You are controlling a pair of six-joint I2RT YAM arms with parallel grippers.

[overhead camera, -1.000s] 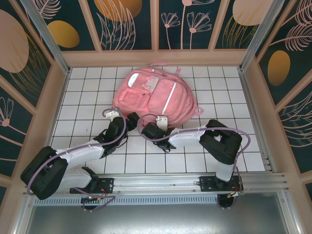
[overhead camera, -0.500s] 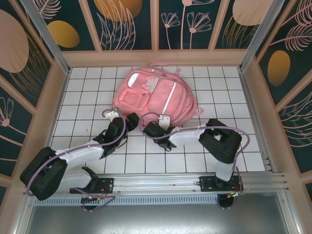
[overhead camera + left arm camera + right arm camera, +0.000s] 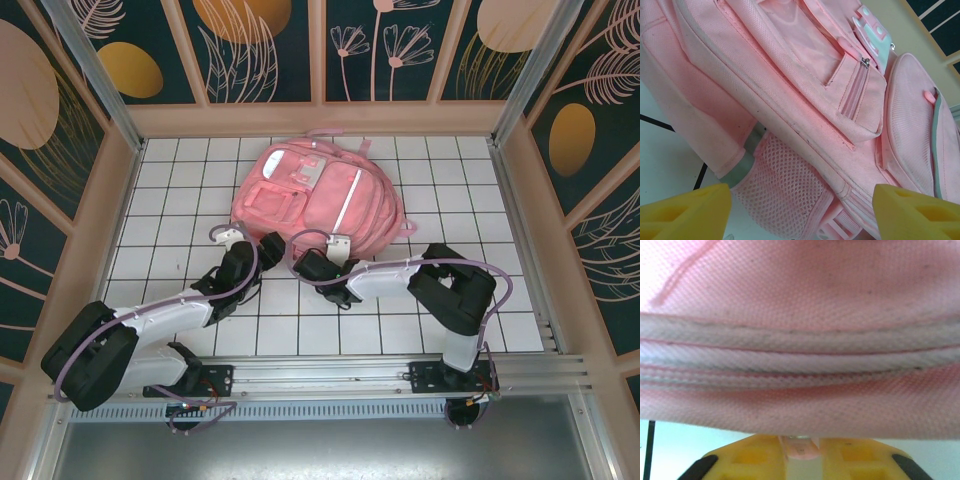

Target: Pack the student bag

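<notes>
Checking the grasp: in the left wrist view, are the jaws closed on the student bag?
No, the left jaws stand wide apart, with the student bag showing between them.

Top cam: bright, even overhead light, sharp; faint soft shadows on white table point(image 3: 160, 200); slight wide-angle bend at edges. L wrist cam: student bag point(image 3: 805, 100) weave crisp, well lit; left gripper point(image 3: 800, 215) out of focus at bottom corners. R wrist cam: v. close, fabric softly blurred, washed out at top; right gripper point(image 3: 801, 455) blurred.
</notes>
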